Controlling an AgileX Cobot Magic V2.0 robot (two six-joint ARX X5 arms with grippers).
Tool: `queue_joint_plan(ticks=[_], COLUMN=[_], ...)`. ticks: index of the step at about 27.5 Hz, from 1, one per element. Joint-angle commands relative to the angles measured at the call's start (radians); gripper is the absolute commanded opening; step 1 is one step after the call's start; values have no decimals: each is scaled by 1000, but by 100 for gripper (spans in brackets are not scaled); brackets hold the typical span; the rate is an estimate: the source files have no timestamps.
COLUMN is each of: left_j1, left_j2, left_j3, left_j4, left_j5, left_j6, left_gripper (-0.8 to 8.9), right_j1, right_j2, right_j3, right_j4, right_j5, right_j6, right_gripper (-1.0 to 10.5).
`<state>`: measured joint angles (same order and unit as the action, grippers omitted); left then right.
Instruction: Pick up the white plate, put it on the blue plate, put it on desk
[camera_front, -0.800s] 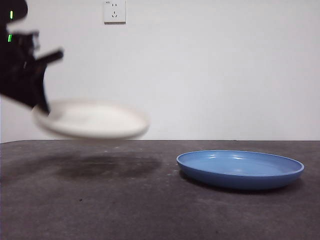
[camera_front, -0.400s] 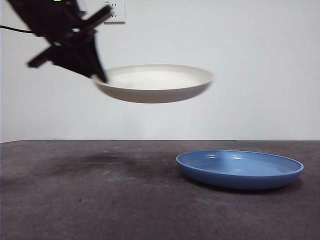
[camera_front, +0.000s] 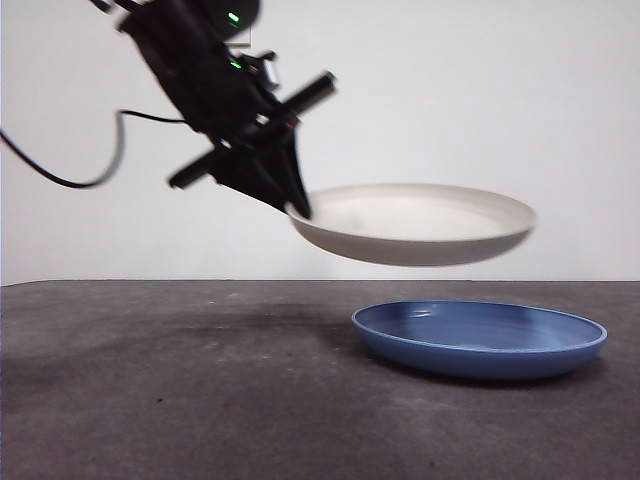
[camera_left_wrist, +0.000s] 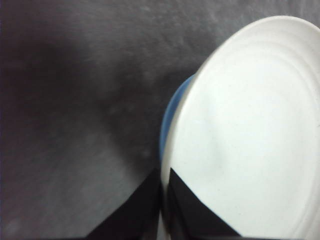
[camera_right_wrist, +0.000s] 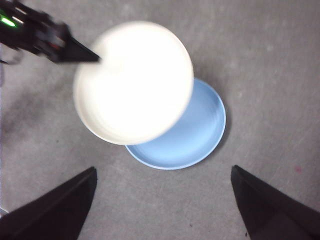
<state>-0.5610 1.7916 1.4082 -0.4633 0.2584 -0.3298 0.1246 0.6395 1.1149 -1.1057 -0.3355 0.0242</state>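
Nearest the front camera lies the desk, dark and mottled, filling the lower part of the view. On it, right of centre, rests the blue plate, flat on the surface; its near rim is whole, while its far rim stops just short of the desk's back edge. Above and apart from it hangs the white plate, held roughly level in the air with a clear gap between the two. Its left rim is pinched by the left gripper, whose jaws are closed on the rim's edge; the arm rises dark toward the upper left, where it is cut off by the frame. A black cable loops behind it against the pale wall.

In the left wrist view the white plate covers nearly all of the blue plate, leaving only a thin crescent. From the right wrist view the white plate is overexposed and slightly blurred, overlapping part of the blue plate. The right gripper waits high above, jaws spread wide and holding nothing, their tips in view.
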Motion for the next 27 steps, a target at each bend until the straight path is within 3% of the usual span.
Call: queue_joint_plan(ticks=[1, 7, 20, 22, 25, 27], left_j1=[-29, -64, -87, -87, -89, -89], left_j2=[80, 197, 306, 306, 306, 299], left_j3=[76, 151, 169, 169, 169, 170], left_j4=[13, 7, 23, 20, 8, 6], left_j5=[0, 0, 0, 0, 2, 10], left_j6=[-18, -22, -22, -23, -23, -23], left_gripper=[10, 10, 12, 84, 286, 317], right_j1=[4, 4, 4, 4, 4, 4], right_j2=[-1, -2, -2, -2, -2, -2], right_j3=[44, 71, 71, 71, 71, 71], right_j4=[-8, -31, -48, -49, -50, -50], right_j5=[8, 53, 53, 53, 53, 53], right_j6=[11, 13, 13, 13, 13, 13], right_gripper=[430, 430, 430, 430, 430, 429])
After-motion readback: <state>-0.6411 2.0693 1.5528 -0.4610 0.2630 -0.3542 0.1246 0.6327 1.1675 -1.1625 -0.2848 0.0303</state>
